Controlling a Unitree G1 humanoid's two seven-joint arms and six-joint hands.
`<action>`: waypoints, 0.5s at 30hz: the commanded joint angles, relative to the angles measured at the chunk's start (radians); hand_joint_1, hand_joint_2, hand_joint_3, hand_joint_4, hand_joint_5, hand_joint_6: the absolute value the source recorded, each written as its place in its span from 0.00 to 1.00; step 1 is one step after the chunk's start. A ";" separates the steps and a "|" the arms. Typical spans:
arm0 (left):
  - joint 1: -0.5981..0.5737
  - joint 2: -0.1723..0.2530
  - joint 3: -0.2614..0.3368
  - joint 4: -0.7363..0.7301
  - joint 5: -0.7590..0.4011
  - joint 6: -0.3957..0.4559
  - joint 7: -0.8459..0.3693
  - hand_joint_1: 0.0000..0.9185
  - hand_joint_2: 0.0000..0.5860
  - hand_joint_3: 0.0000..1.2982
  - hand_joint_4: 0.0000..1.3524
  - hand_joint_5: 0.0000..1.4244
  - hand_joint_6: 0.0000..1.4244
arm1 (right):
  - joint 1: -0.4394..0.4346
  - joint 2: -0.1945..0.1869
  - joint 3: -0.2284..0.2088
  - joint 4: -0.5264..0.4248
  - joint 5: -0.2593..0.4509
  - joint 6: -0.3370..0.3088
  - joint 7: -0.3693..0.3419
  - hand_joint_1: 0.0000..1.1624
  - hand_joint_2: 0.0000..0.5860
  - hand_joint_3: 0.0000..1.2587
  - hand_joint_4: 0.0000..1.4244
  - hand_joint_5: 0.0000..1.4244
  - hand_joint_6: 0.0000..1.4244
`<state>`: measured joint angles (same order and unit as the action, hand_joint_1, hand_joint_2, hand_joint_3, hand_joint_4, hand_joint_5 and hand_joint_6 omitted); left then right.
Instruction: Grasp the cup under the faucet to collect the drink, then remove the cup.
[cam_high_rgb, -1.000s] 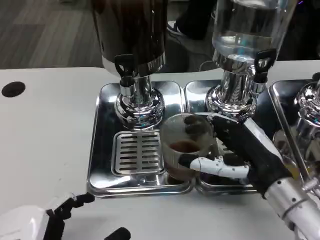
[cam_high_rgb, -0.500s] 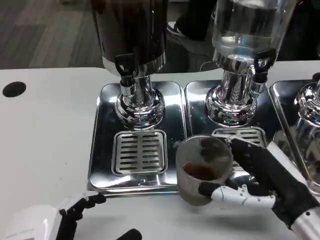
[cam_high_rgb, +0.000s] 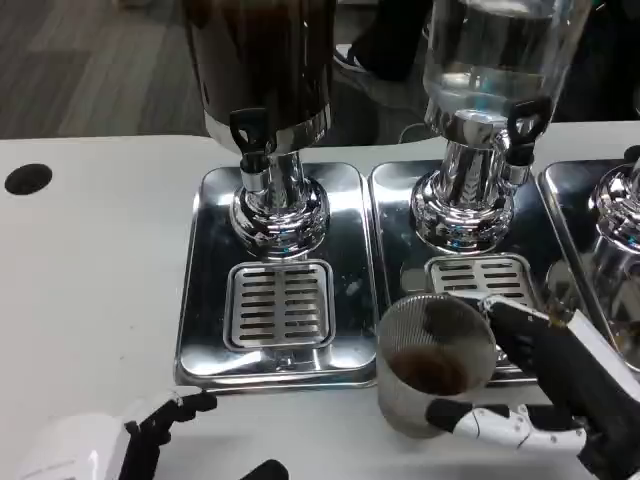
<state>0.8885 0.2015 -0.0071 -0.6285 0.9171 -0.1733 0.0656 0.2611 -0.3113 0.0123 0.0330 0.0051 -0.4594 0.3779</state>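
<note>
Because the cup (cam_high_rgb: 436, 365) is a thin, clear, ribbed plastic one with only a shallow pool of dark drink at its bottom, it is judged to be light, easily crushed and rather slippery, and its load can slop if it is tipped. A hold around the middle of the wall, with modest pressure and the rim kept level, is thought best; a squeeze near the rim would likely buckle it.

The cup is seen near the front edge of the drip trays, just right of the seam between the left tray (cam_high_rgb: 200, 300) and the middle tray (cam_high_rgb: 395, 200), well clear of the dark dispenser's faucet (cam_high_rgb: 250, 135) and of the clear dispenser's faucet (cam_high_rgb: 525, 125). Its base is lifted off the bench.

The right robot hand (cam_high_rgb: 530, 390) is wrapped about the cup from the right side: a white finger is curled under the front of the wall, and dark fingers are pressed to the far side. The forearm leads off toward the lower right corner.

The left robot hand (cam_high_rgb: 130, 440) lies low at the bench's near edge, with dark fingertips apart and nothing held.
</note>
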 joint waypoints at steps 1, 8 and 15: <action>0.007 0.002 -0.005 -0.016 0.014 0.018 -0.010 0.00 0.17 0.31 0.28 0.32 0.41 | 0.008 -0.001 -0.016 0.045 0.037 -0.102 0.011 0.61 0.18 0.29 0.25 0.23 0.10; 0.017 -0.006 -0.020 -0.046 0.033 0.044 -0.023 0.00 0.17 0.30 0.28 0.32 0.43 | 0.000 -0.004 -0.031 0.179 0.061 -0.205 0.032 0.61 0.18 0.29 0.25 0.23 0.10; 0.028 -0.009 -0.009 -0.078 0.025 0.060 -0.040 0.00 0.18 0.30 0.28 0.33 0.43 | -0.018 -0.010 -0.050 0.321 0.086 -0.285 0.063 0.61 0.18 0.29 0.25 0.23 0.10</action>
<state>0.9024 0.1925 -0.0212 -0.6853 0.9478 -0.1254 0.0445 0.2621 -0.3191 -0.0216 0.3081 0.0528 -0.6845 0.4299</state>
